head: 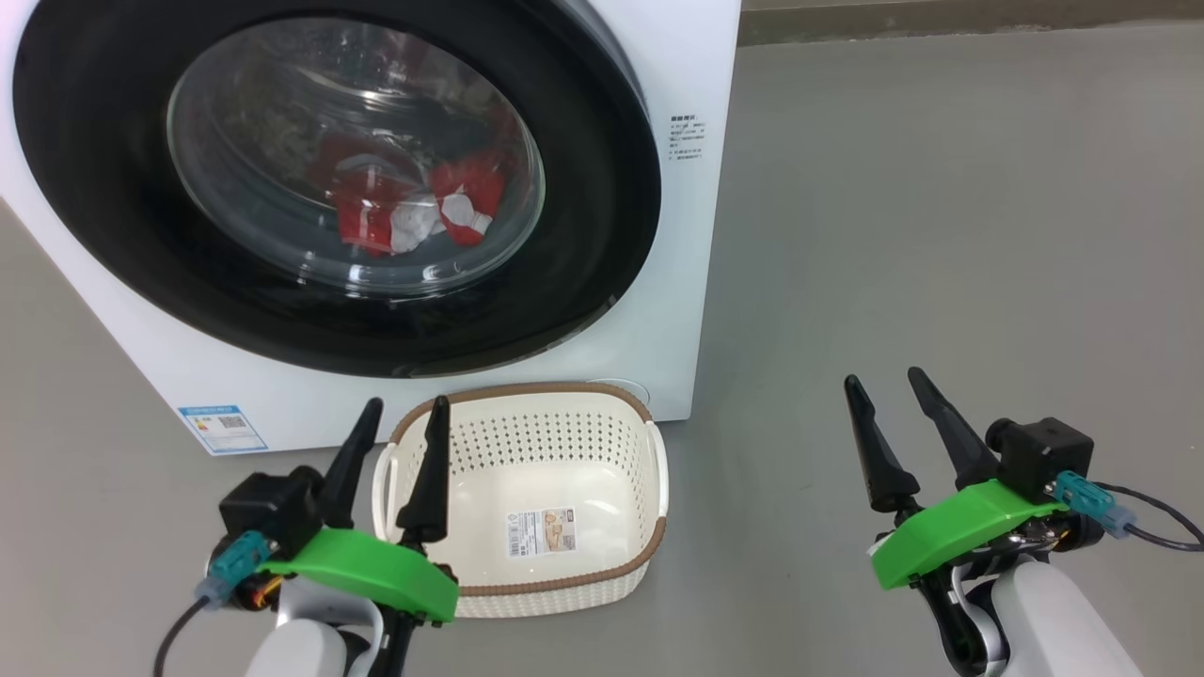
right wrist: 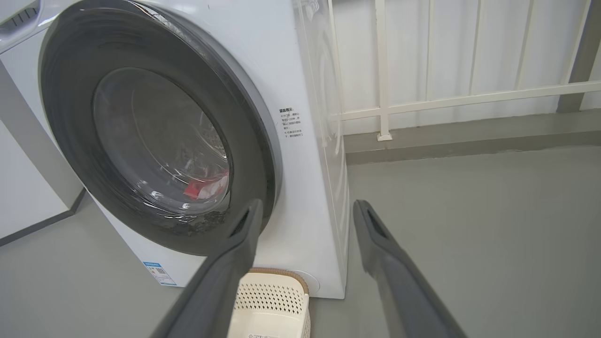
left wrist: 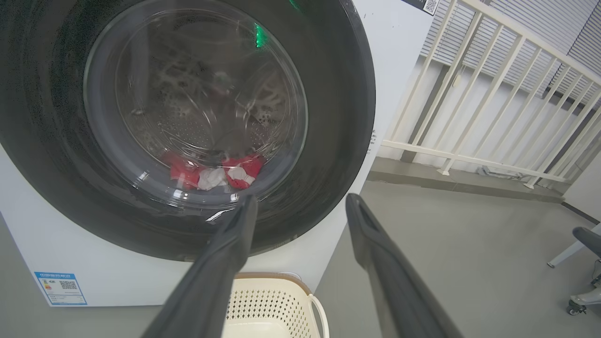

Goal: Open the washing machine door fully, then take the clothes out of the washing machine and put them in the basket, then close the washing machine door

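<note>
The white washing machine [head: 691, 66] stands ahead with its black-rimmed round door [head: 602, 188] closed. Through the glass I see red and white clothes [head: 414, 202] low in the drum, also clothes [left wrist: 211, 173] and clothes [right wrist: 206, 187]. The cream basket [head: 649, 442] with a brown rim sits empty on the floor against the machine's front. My left gripper [head: 406, 406] hovers open at the basket's left rim. My right gripper [head: 884, 381] is open over bare floor to the basket's right. Both hold nothing.
Grey floor [head: 941, 235] spreads to the right of the machine. A white railing [left wrist: 493, 94] lines the wall behind. A chair base [left wrist: 584, 263] shows at the far right in the left wrist view. A blue label [head: 223, 428] marks the machine's lower left.
</note>
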You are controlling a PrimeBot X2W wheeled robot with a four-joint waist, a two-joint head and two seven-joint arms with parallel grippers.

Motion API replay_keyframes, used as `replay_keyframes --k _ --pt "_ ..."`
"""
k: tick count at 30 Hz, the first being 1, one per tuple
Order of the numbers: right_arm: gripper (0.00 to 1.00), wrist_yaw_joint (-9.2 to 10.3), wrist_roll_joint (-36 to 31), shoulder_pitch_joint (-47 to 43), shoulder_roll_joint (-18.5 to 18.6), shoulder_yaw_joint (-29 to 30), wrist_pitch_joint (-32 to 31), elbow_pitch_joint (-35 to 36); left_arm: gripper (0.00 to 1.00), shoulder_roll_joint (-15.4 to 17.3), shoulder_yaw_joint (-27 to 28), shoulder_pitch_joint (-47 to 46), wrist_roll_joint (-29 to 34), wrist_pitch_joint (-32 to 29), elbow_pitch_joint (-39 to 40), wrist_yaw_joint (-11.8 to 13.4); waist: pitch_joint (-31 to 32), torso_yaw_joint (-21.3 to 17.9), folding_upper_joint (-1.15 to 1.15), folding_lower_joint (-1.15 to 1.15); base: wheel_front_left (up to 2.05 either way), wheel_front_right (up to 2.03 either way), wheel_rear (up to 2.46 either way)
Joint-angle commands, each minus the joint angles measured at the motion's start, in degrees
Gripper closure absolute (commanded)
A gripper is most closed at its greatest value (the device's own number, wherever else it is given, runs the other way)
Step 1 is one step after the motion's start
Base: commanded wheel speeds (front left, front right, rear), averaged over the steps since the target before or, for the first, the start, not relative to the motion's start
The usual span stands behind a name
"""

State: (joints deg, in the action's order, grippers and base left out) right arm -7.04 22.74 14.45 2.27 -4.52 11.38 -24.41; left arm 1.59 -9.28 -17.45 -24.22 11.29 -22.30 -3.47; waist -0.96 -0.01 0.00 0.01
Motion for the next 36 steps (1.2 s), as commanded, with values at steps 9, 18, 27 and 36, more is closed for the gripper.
replay_keyframes --k 9,18,27,36 --pt "0.0 -0.42 -6.55 4.21 0.53 -2.62 2.2 0.56 0.0 1.22 0.7 -4.02 7.0 2.29 0.75 0.95 -0.07 -0.23 0.0 0.0 0.0 0.0 0.0" --pt "0.0 -0.45 -12.49 5.1 0.61 -3.67 3.62 0.16 0.0 1.29 -0.77 -5.0 11.7 3.71 0.55 1.46 -0.04 -0.01 0.0 0.0 0.0 0.0 0.0" --pt "0.0 -0.45 -12.44 4.96 0.61 -3.9 3.62 0.29 0.0 1.29 -0.47 -5.15 11.79 3.71 -0.46 1.46 -0.37 -0.15 0.0 0.0 0.0 0.0 0.0" --pt "1.0 -0.45 -12.01 5.4 0.61 -3.9 3.62 0.6 0.0 1.29 -0.39 -5.21 11.63 3.71 -0.23 1.82 -1.06 0.02 0.0 0.0 0.0 0.0 0.0"
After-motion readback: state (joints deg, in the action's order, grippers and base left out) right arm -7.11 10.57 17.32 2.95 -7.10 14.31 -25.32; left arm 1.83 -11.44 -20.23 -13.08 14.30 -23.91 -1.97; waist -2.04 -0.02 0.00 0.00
